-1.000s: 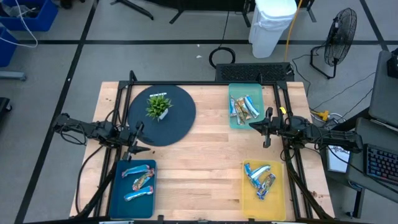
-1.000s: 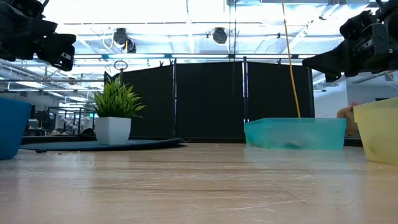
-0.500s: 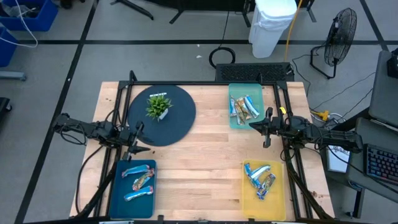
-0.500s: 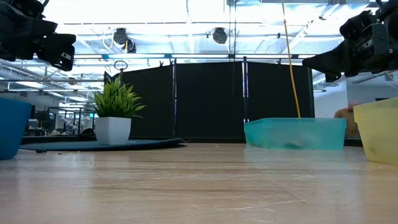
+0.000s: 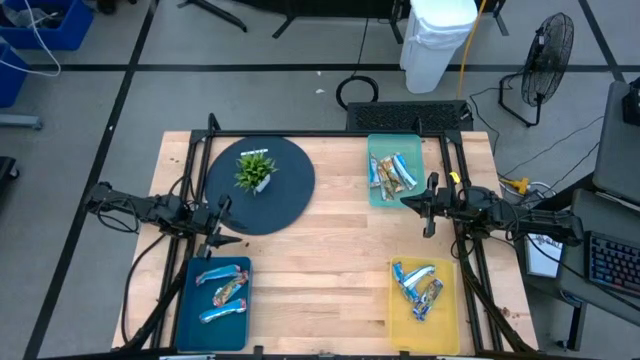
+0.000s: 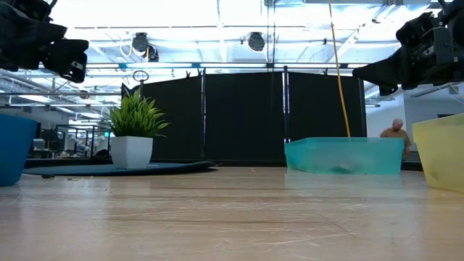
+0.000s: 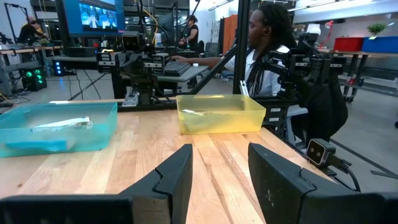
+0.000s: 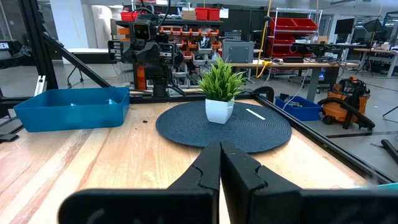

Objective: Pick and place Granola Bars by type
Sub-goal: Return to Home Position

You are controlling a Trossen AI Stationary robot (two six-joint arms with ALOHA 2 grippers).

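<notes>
Only the background has changed: a person (image 6: 395, 129) beyond the teal tray (image 5: 374, 193) now shows more clearly in the low view, and both arms are parked just as before. The left end effector (image 7: 221, 150) hangs above the table (image 5: 330, 260) on its left side, between the round mat (image 5: 290, 200) and the blue tray (image 5: 190, 300), released, fingers spread and holding nothing. The right end effector (image 8: 220, 144) hangs on the right side, between the teal tray and the yellow tray (image 5: 400, 305), clenched on nothing, fingers pressed together. All the granola bars (image 5: 392, 172) are in trays: a cluster in the far-right teal one, 3 in the near-left blue one, and what looks like 3 or 4 piled in the near-right yellow one. A small plant (image 5: 254, 170) stands upright on the mat, far left.
</notes>
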